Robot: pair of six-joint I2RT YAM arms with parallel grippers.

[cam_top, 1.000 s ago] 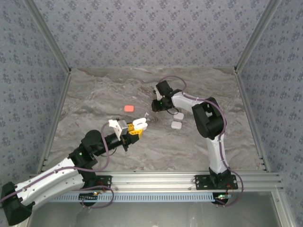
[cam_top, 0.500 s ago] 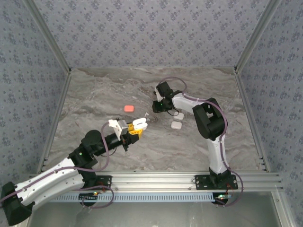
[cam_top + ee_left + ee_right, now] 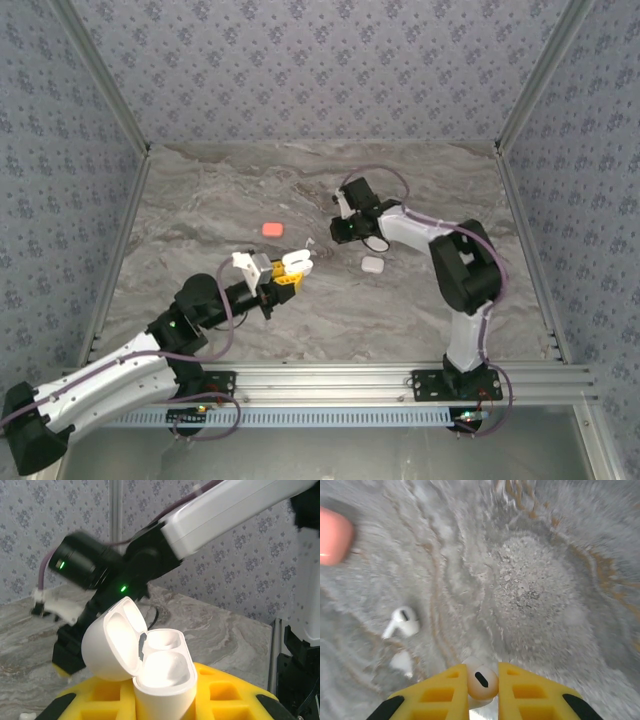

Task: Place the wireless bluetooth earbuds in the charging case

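My left gripper [image 3: 284, 279] is shut on a white charging case [image 3: 162, 677], held upright above the table with its lid [image 3: 112, 640] swung open and both wells showing. In the top view the case [image 3: 295, 263] sits left of centre. My right gripper [image 3: 343, 232] is low over the marble, further back and to the right. Its yellow fingers [image 3: 440, 695] are shut on a white earbud [image 3: 481, 682]. Another white earbud [image 3: 402, 622] lies loose on the marble to the left of it.
An orange-red case [image 3: 272, 229] lies on the marble behind the held case, also at the right wrist view's left edge [image 3: 332, 535]. A closed white case [image 3: 372, 265] rests beside the right arm [image 3: 455, 260]. Patterned walls and aluminium rails [image 3: 120, 250] bound the table.
The right gripper's jaws have closed on the white earbud, and that arm has shifted slightly to the right. The left arm and its case have stayed put.
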